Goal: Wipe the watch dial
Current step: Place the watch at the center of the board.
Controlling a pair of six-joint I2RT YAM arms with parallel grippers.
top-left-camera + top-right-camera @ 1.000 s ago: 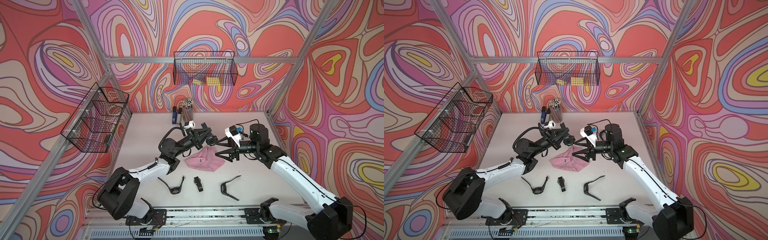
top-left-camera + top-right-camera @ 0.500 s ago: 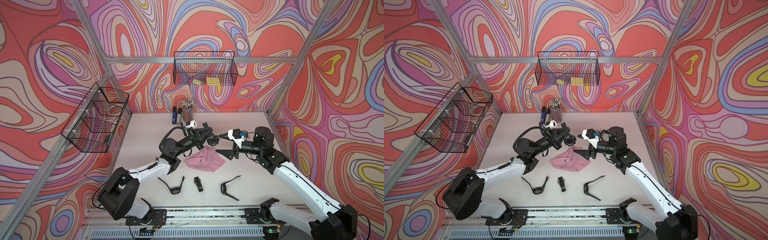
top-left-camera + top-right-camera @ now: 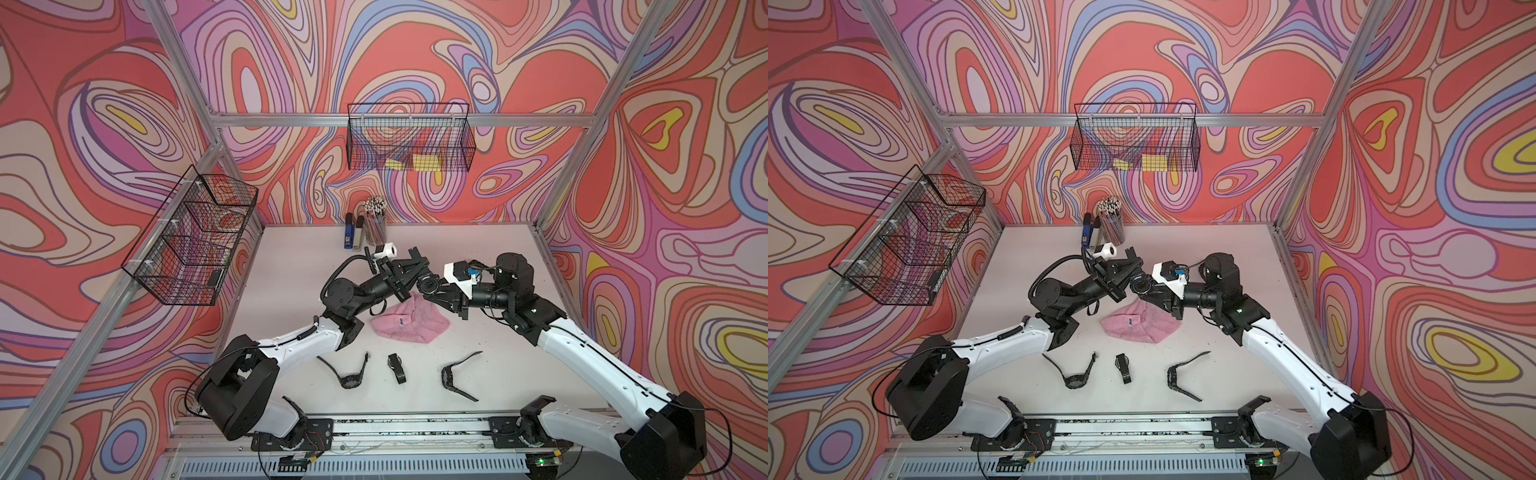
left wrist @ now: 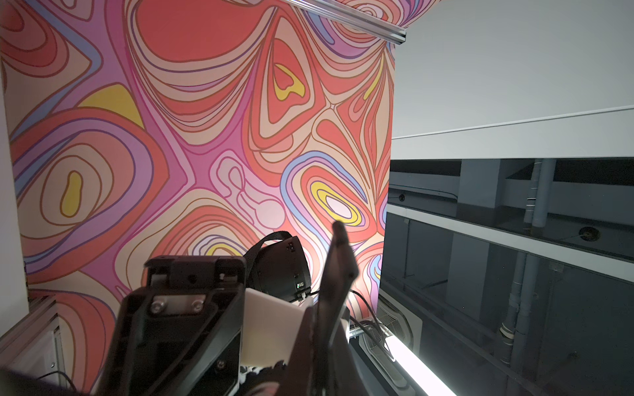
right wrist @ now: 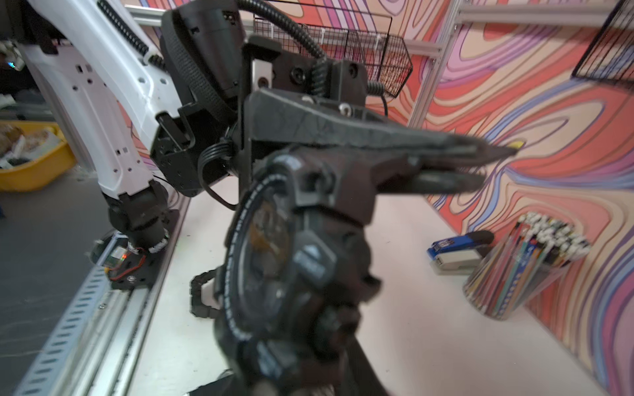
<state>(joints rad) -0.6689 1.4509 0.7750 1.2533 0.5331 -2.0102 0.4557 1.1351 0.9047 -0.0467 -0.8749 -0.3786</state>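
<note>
Just swung my wide-open right gripper [image 3: 430, 295] back in and pinched it onto the chunky black round-dial wristwatch [image 5: 264, 253].

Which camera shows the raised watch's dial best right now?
The right wrist view: the watch fills the frame, its dial seen close at an angle, though blurred. In both top views it is only a small dark ring. The left wrist view shows no dial.
</note>
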